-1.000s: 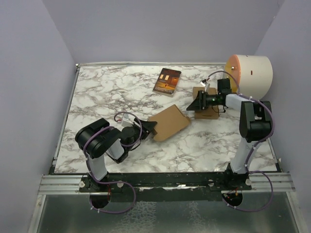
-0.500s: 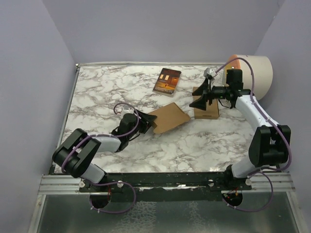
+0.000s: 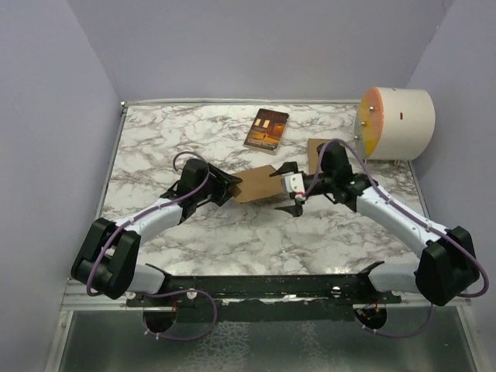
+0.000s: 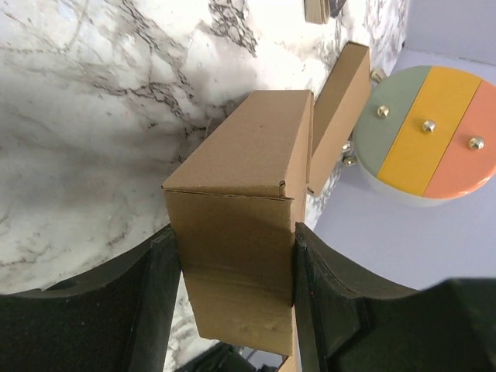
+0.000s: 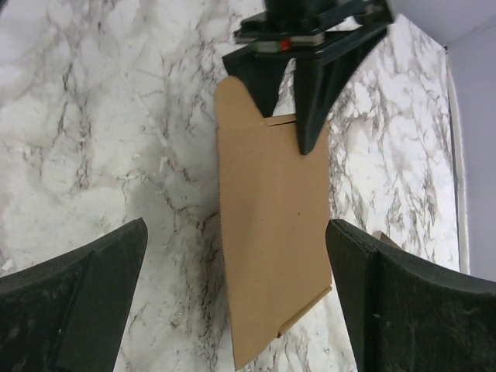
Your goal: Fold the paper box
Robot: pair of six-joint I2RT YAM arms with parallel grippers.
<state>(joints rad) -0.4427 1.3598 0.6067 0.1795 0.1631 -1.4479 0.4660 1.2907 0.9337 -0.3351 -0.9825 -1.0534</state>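
The paper box (image 3: 260,183) is a small slim brown carton held off the marble table near the middle. My left gripper (image 3: 232,188) is shut on its left end; in the left wrist view the paper box (image 4: 248,167) sits pinched between both fingers of the left gripper (image 4: 232,310). My right gripper (image 3: 283,191) is wide open at the box's right end. In the right wrist view the paper box (image 5: 271,232) runs between the spread fingers of the right gripper (image 5: 236,225), apart from both, and the left gripper (image 5: 302,46) grips its far end.
A bigger brown carton (image 3: 316,147) lies behind the right arm, also seen as the carton (image 4: 341,108). A dark book (image 3: 266,129) lies at the back. A large round drum (image 3: 395,122) rests at the back right. The marble table (image 3: 155,147) has walls on three sides.
The right arm swung from the back-right carton over to the box's right end and its jaws opened wide. The left arm lifted the box a little higher.
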